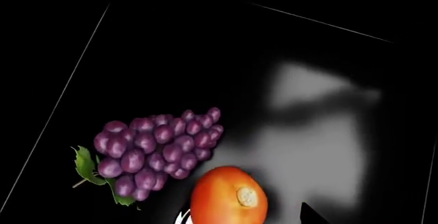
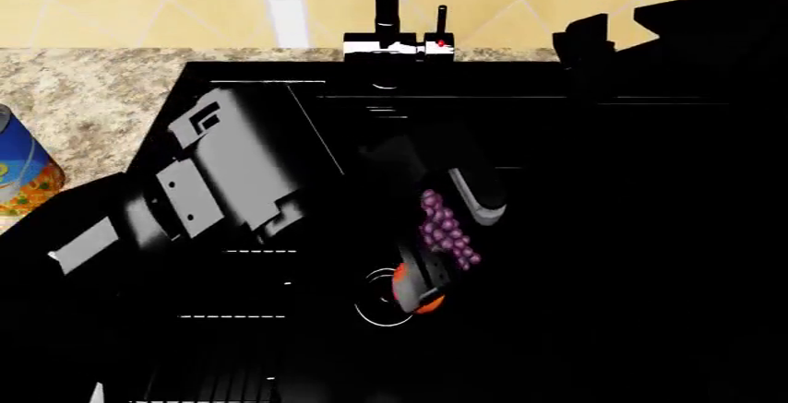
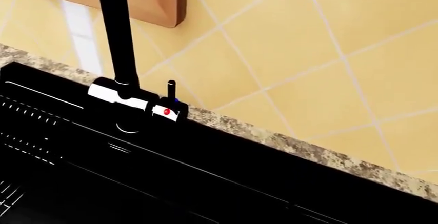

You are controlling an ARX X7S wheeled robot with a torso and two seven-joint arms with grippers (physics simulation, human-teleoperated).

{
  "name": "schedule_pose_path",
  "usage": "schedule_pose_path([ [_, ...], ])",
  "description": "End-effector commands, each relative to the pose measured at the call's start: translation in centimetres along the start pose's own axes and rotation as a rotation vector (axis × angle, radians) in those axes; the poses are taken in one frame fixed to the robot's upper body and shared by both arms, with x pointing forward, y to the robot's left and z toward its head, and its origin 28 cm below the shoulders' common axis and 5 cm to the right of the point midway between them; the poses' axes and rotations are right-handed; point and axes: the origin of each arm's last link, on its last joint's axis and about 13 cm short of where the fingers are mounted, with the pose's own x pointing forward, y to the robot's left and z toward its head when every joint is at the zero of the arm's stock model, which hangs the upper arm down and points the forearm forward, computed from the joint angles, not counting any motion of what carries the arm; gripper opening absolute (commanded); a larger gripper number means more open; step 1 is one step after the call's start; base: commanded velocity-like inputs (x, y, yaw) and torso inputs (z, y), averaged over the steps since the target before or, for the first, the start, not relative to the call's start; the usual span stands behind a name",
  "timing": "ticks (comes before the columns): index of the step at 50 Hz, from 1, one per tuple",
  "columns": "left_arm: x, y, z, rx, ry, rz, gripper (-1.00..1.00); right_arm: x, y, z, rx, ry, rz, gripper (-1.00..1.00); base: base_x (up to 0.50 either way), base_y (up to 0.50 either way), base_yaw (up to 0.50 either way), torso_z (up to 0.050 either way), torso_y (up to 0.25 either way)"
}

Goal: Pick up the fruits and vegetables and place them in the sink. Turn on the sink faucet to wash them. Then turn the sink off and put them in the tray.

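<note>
I am holding the left claw (image 2: 431, 246) low inside the black sink (image 2: 615, 237), right over the fruit. The grape bunch (image 1: 154, 149) is lying just beside the claw, and the orange-red fruit (image 1: 229, 196) is sitting between its fingertips near the drain, close to the grapes. I cannot tell if the fingers are pressing it. The right claw is pointing toward the faucet (image 3: 123, 55); its state I cannot tell.

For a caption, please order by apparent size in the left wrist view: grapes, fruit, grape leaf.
1. Grapes, largest.
2. Fruit, though the frame edge cuts it off, so its full size is unsure.
3. Leaf, smallest.
</note>
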Motion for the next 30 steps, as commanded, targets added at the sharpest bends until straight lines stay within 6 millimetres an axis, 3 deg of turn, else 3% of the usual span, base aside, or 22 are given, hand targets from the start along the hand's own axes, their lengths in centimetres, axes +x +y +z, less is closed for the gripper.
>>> schedule_pose_path([
  [1,1.9,0.3,-0.4,-0.035,-0.01,-0.033,1.0,0.4,0.1,-0.7,-0.002,0.022,-0.001,1.0,0.0,0.0,0.0,0.0,0.0],
  [9,3.0,1.2,-1.2,-0.076,0.017,-0.023,1.0,0.8,0.3,-1.0,-0.003,0.035,0.005,1.0,0.0,0.0,0.0,0.0,0.0],
  [30,6.0,0.8,-2.7,-0.153,0.003,-0.099,1.0,1.3,0.4,-2.1,-0.003,0.076,0.001,1.0,0.0,0.0,0.0,0.0,0.0],
])
